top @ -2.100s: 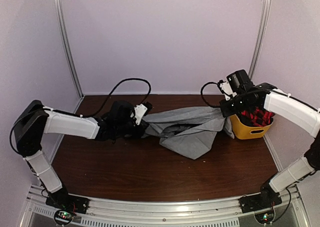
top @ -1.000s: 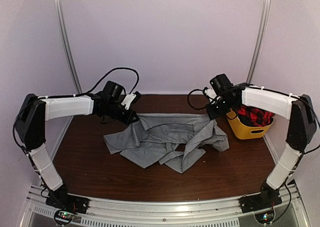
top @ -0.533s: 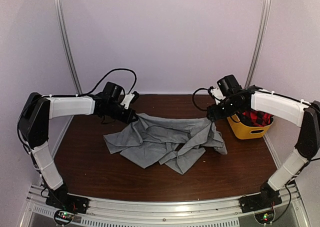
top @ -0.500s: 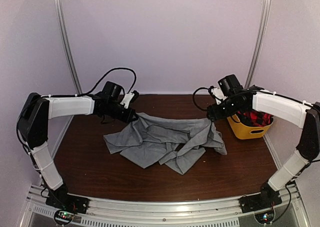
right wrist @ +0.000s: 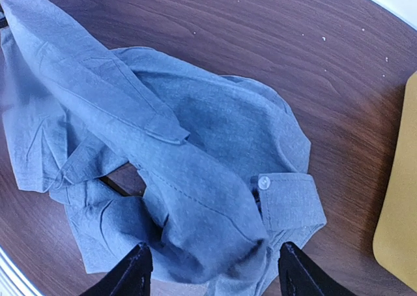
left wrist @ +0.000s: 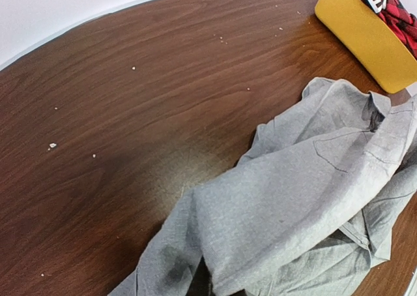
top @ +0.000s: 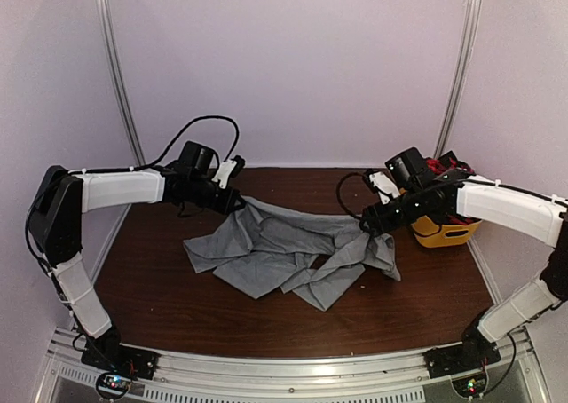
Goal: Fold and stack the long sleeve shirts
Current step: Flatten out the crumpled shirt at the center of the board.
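A light-grey long sleeve shirt (top: 293, 252) lies crumpled across the middle of the table. Its far-left edge rises to my left gripper (top: 238, 201), which is shut on it. In the left wrist view the grey shirt (left wrist: 306, 198) runs to the bottom edge and partly hides the fingers. My right gripper (top: 366, 225) hangs open just above the shirt's right end. In the right wrist view its jaws (right wrist: 215, 276) straddle a bunched fold, next to a buttoned cuff (right wrist: 264, 182). A red-and-black plaid shirt (top: 437, 165) sits in the tub.
The yellow tub (top: 441, 232) stands at the back right, close behind my right arm; its wall (right wrist: 401, 211) shows at the right edge of the right wrist view. Bare brown tabletop (top: 266, 319) lies in front of the shirt. White walls close in the back and sides.
My right gripper has opened and let go of the shirt's right end, then moved slightly nearer and left. The cloth there has settled lower. The left gripper has kept its hold.
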Motion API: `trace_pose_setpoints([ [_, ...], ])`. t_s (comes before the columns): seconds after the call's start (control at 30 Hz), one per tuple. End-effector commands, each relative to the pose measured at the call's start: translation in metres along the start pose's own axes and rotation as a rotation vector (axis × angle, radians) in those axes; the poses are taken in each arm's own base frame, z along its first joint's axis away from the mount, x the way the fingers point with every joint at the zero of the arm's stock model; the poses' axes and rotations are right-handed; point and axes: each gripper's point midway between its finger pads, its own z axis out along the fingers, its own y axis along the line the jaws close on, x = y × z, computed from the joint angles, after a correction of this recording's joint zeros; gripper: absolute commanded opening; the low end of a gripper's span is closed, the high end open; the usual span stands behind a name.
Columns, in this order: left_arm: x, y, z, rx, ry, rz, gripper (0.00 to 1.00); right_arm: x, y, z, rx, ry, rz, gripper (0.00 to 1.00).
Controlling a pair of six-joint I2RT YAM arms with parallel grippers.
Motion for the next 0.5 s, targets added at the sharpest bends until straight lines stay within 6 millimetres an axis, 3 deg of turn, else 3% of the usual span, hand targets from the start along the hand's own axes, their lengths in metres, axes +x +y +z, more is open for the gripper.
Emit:
trace_pose_setpoints([
  [0.0,-0.024,0.007,-0.015,-0.019,-0.088,-0.008,0.0,0.012,-0.008,-0.016,0.032,-0.013,0.038,0.67],
  [0.23,-0.026,0.013,-0.018,-0.03,-0.096,-0.024,0.0,0.038,-0.019,-0.016,0.084,0.02,0.078,0.59],
  [0.47,-0.028,0.01,-0.019,-0.012,-0.098,-0.032,0.0,0.048,-0.008,0.002,0.019,0.051,0.087,0.54],
])
